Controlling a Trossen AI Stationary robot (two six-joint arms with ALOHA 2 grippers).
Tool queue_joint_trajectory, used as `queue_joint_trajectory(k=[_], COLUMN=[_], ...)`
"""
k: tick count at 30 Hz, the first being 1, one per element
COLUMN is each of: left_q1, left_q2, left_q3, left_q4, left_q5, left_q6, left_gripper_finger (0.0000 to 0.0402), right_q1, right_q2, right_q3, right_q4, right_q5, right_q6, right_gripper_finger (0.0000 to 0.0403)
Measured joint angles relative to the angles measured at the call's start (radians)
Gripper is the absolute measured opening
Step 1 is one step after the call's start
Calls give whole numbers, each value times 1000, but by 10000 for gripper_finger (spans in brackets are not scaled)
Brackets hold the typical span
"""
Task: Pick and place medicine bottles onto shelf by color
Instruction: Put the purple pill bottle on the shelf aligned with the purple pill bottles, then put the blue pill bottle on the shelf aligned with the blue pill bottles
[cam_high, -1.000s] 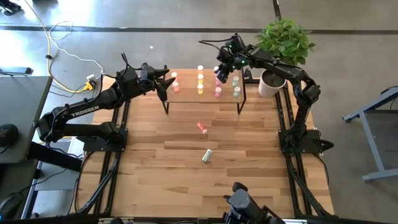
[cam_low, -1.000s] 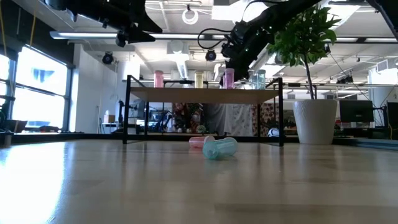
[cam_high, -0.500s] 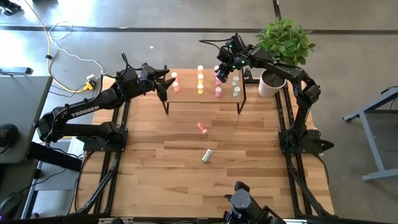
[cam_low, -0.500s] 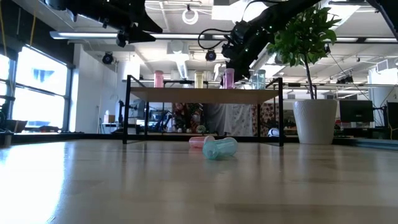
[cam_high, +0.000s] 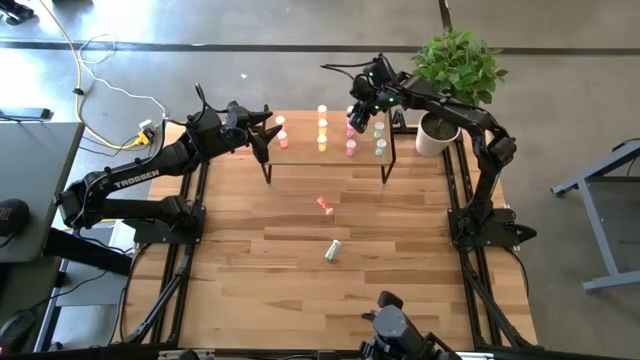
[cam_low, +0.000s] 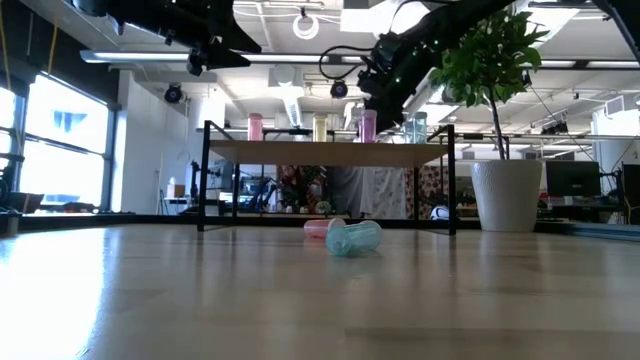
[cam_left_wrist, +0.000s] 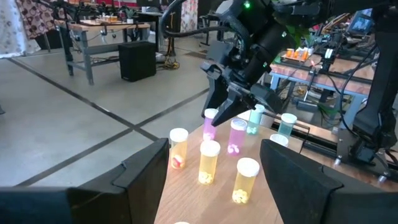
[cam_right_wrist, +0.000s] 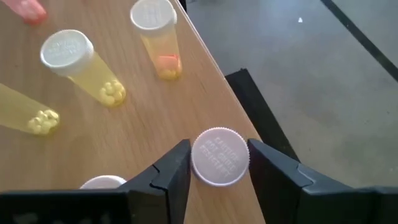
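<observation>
Fingers of right gripper slightly apart around pink bottle on shelf; left gripper spread wide, idle.

Grey concrete floor spreads out around the big light-wood plank table, dark seam lines running across it. A yellow cable snakes over the floor at the table's far left side. A leafy green plant in a white pot stands at the far right corner. Looking level across: tall bright windows at the left, white ceiling with exposed pipes and strip lights, cluttered workbenches behind, a black box under one.
</observation>
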Motion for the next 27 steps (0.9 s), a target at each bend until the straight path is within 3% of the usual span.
queue_joint_trajectory(k=[20, 27], left_q1=[0, 0], left_q2=[0, 0], left_q3=[0, 0], left_q4=[-87, -115], left_q5=[0, 0], left_q6=[34, 35], left_gripper_finger=[243, 243], right_q1=[6, 69], right_q2=[-89, -155], right_q3=[2, 2], right_q4=[26, -37], right_q5=[9, 104], right_q6=[39, 93], right_gripper_finger=[149, 149])
